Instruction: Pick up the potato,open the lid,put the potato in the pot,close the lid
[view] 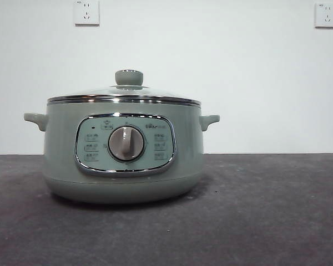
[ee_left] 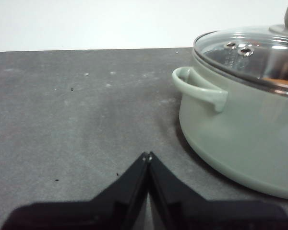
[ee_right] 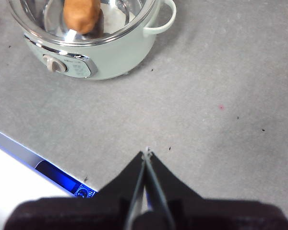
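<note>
Both grippers, left (ee_left: 148, 155) and right (ee_right: 147, 152), sit with jaws pressed together and empty, well clear of my pot (view: 122, 155), whose lid (view: 125, 93) is seated with the potato (ee_right: 81, 14) inside, left arm nearer.

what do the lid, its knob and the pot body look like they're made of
Lid: clear glass, since the potato shows through it, with a shiny metal rim, likely steel.
Knob: matte pale green, probably plastic.
Pot: smooth sage-green shell, painted metal or plastic; cannot tell which.
</note>
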Available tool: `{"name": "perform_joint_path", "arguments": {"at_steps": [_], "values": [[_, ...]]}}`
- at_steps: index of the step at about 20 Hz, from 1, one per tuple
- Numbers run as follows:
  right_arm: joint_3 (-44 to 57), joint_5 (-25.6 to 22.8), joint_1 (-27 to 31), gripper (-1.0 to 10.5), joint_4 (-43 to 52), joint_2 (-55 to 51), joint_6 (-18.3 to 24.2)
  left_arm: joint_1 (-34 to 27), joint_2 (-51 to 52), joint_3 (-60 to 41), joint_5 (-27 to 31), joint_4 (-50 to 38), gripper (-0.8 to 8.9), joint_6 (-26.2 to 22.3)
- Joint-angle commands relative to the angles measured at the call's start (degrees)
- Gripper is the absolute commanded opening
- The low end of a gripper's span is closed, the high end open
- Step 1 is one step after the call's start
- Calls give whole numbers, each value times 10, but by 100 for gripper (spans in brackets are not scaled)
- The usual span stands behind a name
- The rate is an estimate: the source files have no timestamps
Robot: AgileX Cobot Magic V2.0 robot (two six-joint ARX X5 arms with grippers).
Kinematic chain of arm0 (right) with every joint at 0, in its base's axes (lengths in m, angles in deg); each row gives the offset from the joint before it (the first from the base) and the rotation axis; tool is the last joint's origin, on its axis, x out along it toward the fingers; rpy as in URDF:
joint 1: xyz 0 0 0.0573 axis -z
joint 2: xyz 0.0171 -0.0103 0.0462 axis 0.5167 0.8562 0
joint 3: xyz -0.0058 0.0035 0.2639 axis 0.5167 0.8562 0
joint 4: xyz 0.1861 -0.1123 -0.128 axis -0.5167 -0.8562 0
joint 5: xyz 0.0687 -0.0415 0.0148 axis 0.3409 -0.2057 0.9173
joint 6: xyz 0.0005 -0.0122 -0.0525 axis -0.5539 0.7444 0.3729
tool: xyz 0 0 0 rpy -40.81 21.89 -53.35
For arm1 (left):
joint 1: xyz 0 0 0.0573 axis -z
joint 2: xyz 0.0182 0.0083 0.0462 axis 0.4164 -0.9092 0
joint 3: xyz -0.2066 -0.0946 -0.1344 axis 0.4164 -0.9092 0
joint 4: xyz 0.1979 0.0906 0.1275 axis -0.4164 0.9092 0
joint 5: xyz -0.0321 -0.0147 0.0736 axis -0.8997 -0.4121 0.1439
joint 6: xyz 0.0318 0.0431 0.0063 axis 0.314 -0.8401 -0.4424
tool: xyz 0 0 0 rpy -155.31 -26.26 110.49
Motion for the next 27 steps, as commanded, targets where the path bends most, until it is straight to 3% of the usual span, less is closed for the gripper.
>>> {"name": "perform_joint_path", "arguments": {"at_steps": [1, 4, 19, 21, 23, 27], "values": [[5, 0, -1, 1, -13, 0, -1, -2, 25, -12, 7, 27, -3, -14], [5, 0, -1, 1, -13, 0, -1, -2, 45, -12, 51, 25, -3, -28], [6, -2, 3, 1, -10, -1, -1, -2, -4, -12, 46, 26, -3, -17], [6, -6, 45, 1, -10, -24, 3, -2, -9, -12, 46, 26, -3, -17], [16, 1, 122, 1, 26, -49, 16, -2, -14, -12, 46, 26, -3, -17], [188, 24, 272, 1, 326, -166, 58, -2, -20, -12, 46, 26, -3, -17]]}}
